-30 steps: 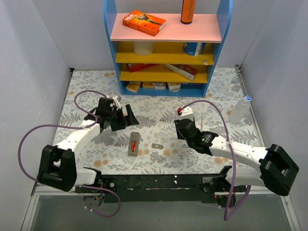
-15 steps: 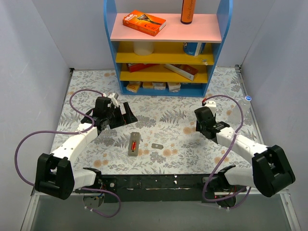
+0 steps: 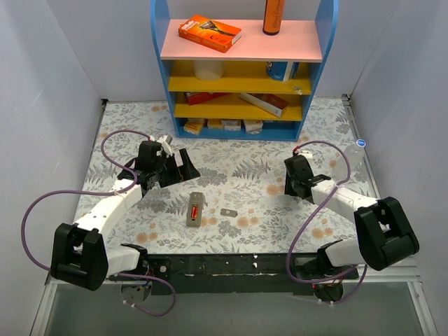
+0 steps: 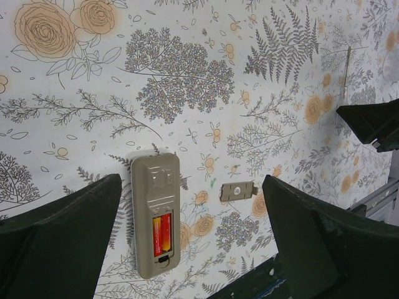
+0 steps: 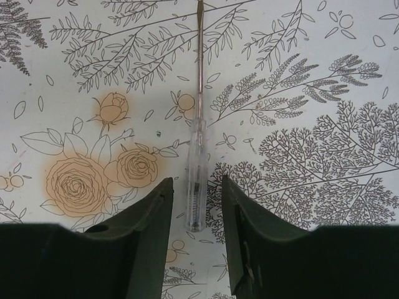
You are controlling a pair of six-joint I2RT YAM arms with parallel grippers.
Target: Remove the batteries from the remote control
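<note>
Right gripper (image 5: 193,187) has its two fingers apart, one on each side of the see-through handle of a thin screwdriver (image 5: 197,162) that lies flat on the flowery table (image 3: 245,175). I can see a little gap on both sides, so it is not squeezing the handle yet. I think it sits this way so it can pinch the screwdriver and lift it, maybe to poke the batteries out. The screwdriver runs up and down in the right wrist view, with its metal end toward the top. Left gripper (image 4: 191,187) is wide open and holds nothing. It hangs over the remote control (image 4: 156,212), likely ready to come down and keep it from sliding. The remote lies low and left of the middle in the left wrist view, and just left of the middle in the top view. Its long side runs up and down, a tiny bit slanted. Its open side faces up, and the red batteries (image 4: 161,232) sit in the slot near its lower end. The little grey lid (image 4: 239,190) lies near it, to its right.
</note>
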